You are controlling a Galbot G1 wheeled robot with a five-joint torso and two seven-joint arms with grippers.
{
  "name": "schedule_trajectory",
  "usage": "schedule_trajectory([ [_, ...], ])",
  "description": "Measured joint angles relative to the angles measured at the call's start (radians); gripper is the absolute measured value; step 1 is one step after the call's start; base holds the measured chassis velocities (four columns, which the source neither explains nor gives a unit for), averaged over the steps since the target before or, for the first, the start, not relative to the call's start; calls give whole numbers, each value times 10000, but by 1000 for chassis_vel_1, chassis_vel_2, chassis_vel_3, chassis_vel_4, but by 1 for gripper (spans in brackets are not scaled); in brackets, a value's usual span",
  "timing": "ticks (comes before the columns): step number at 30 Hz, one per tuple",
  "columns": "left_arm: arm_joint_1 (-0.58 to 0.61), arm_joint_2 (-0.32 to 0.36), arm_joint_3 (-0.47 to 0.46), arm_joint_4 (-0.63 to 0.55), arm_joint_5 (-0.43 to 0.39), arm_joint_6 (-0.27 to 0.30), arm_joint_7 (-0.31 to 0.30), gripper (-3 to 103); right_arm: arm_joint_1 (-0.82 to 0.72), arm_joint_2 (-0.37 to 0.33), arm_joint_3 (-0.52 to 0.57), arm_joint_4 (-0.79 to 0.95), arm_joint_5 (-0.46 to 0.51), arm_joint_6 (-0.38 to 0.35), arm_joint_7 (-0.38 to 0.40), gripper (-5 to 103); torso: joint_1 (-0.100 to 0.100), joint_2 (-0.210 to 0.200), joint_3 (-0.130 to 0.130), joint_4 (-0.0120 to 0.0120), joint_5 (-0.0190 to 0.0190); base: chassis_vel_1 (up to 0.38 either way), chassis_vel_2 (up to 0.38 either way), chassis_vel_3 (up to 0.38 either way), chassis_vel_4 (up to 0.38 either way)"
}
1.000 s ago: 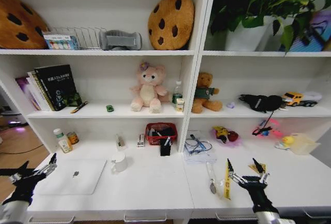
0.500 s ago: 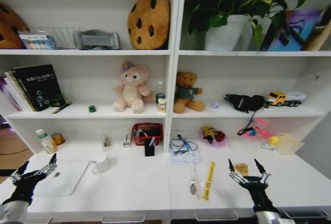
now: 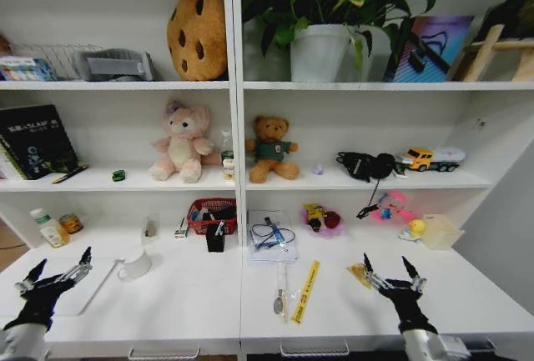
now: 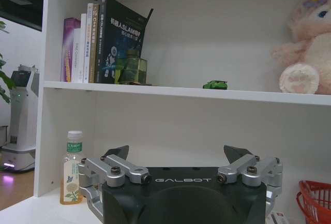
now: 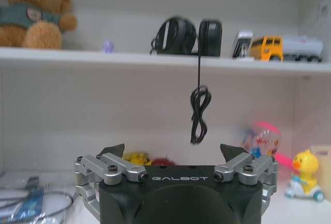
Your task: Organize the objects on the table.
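Your view has swung right along the desk since a second ago; nothing on it moved. Both pincers hover spread and empty, left pincer beside the laptop, right pincer well away. Stop turning before reaching.

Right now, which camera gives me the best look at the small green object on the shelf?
The left wrist view: the green object sits side-on at the shelf edge, with nothing in front of it. The head view shows it as a small speck right of the books.
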Motion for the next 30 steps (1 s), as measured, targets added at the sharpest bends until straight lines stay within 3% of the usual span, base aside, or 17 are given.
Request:
schedule_trajectory([
  [2,0,0,0,0,0,1,0,100,61,-84,-33,-1,92,-198,72,100,0,0,0,0,-1,68,54,-36,-56],
  [3,-1,0,0,0,0,0,-1,100,567,-491,-256,-271,490,-1112,495,100,0,0,0,1,-1,0,0,0,0],
  [4,0,0,0,1,0,0,-3,100,919,-674,-378,-592,592,-1490,727,100,0,0,1,0,7,0,0,0,0],
  [7,0,0,0,0,0,0,-2,100,1452,-885,-540,-1160,670,-1916,1010,100,1,-1,1,2,7,0,0,0,0],
  [16,0,0,0,0,0,0,-1,100,2089,-1075,-878,-2523,623,-2019,1053,103,1,-1,1,-1,4,0,0,0,0],
  [21,0,0,0,0,1,0,-2,100,2319,-1067,-1075,-3068,455,-2002,983,90,1,-1,1,-1,5,0,0,0,0],
  [29,0,0,0,0,0,1,-2,100,2577,-1070,-1263,-3465,444,-1987,1017,58,1,-2,1,0,4,0,0,0,0],
  [30,0,0,0,0,0,1,-2,100,2594,-1071,-1273,-3491,445,-1981,1020,58,1,-1,1,-1,4,0,0,0,0],
])
